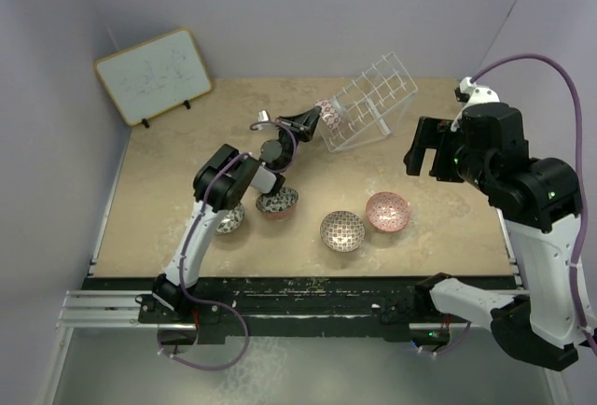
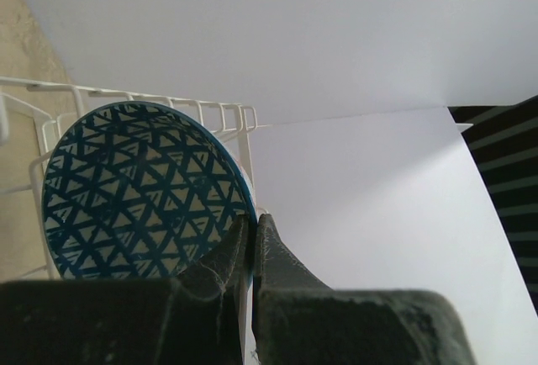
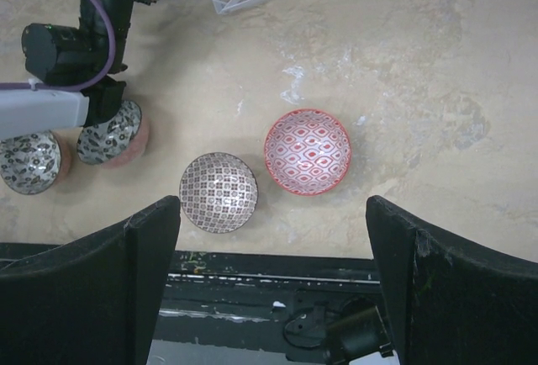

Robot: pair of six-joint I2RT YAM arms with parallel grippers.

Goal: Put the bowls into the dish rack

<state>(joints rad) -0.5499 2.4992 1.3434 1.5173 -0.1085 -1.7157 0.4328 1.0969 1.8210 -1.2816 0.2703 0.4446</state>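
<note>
Left gripper (image 2: 254,224), arm stretched to the rack (image 1: 371,102), pinches the blue bowl (image 2: 143,193) by its rim against the wires, while the right gripper (image 1: 422,151) hovers spread right of the rack.

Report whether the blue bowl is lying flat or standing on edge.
On edge: the blue bowl faces sideways, its rim pinched by the left fingers, against the dish rack wires. Whether it is seated, cannot tell.
</note>
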